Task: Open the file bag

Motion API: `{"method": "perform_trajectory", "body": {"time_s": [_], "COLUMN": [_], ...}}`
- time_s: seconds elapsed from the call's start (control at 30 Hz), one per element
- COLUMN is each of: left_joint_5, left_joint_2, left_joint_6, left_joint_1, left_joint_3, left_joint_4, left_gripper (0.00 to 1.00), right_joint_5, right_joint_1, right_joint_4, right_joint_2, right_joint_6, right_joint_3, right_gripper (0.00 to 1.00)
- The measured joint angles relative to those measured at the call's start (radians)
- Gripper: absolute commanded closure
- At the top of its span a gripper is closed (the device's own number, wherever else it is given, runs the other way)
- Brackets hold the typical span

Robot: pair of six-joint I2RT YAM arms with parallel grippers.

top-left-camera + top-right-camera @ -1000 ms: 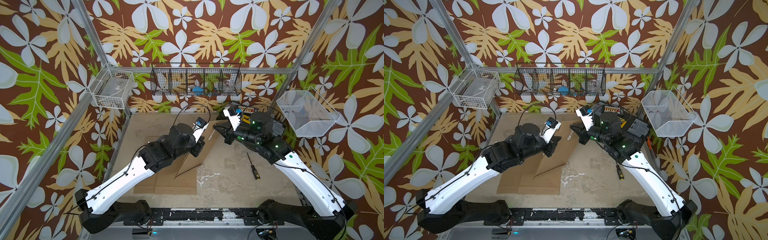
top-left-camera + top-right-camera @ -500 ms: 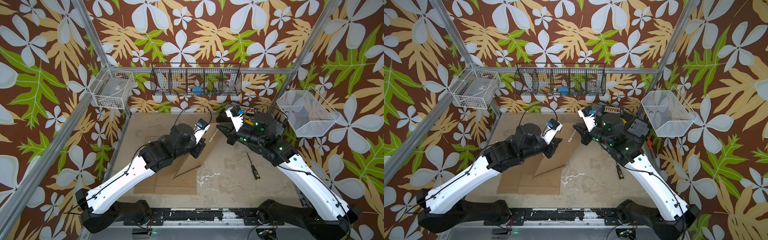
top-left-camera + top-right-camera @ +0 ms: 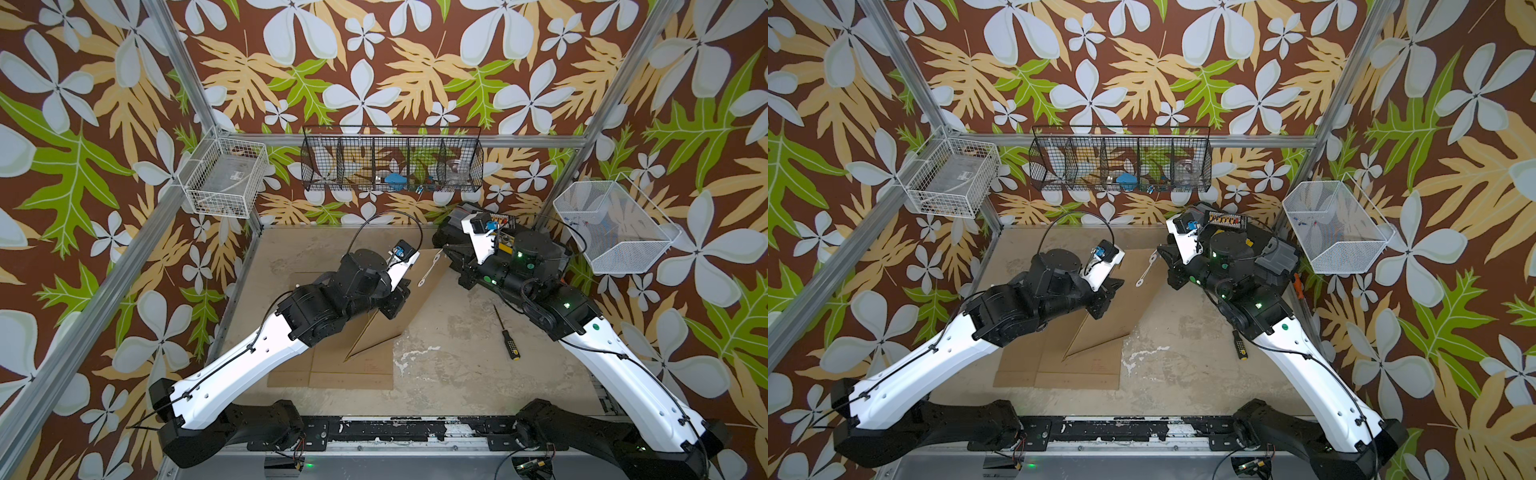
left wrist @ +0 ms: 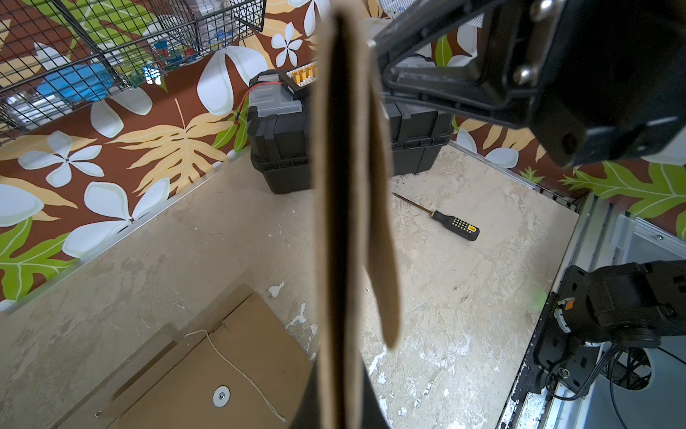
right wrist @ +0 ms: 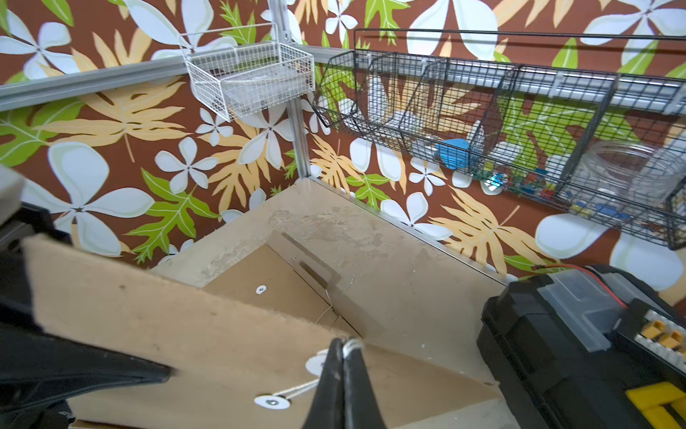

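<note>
**File bag held up on a slant, string pinched**

We see the brown file bag (image 3: pixel 415 307) (image 3: pixel 1125 307) raised over the middle of the table (image 3: pixel 457 365). It stands on edge and leans. Its long axis climbs from a low corner at the near left, which hangs above the flat bags (image 3: pixel 353 374) lying there. From that corner it rises to the closure end at the far right. That end points at the right gripper (image 3: pixel 448 250) (image 3: pixel 1160 252).

In the left wrist view the bag (image 4: pixel 341 223) appears edge-on. Its flap (image 4: pixel 382 267) hangs slightly off the body.

The left gripper (image 3: pixel 395 298) (image 3: pixel 1105 297) has its fingers pressed together on the bag's left edge, partway along the bag's length. In its own wrist view the card runs straight down between them.

The right gripper (image 5: pixel 343 347) has its tips closed tight, pinching the white string (image 5: pixel 297 390). The string leads down to one round washer (image 5: pixel 272 402), and a second washer sits right against the fingertips. In both top views the string (image 3: pixel 430 270) (image 3: pixel 1147 270) shows as a pale line on the upper face.

A screwdriver (image 3: pixel 505 338) lies on the table right of the bag, well apart from it. A black toolbox (image 5: pixel 557 353) sits in the far right corner.
</note>
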Motion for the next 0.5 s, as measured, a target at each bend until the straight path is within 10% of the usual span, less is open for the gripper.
{"method": "perform_trajectory", "body": {"time_s": [0.5], "left_joint_5": [0.003], "left_joint_2": [-0.018], "left_joint_6": [-0.002], "left_joint_1": [0.0], "left_joint_3": [-0.022], "left_joint_4": [0.002], "left_gripper": [1.0], "right_joint_5": [0.14], "right_joint_1": [-0.002], "right_joint_4": [-0.029], "right_joint_2": [0.007], "right_joint_6": [0.007], "right_joint_3": [-0.01], "right_gripper": [1.0]}}
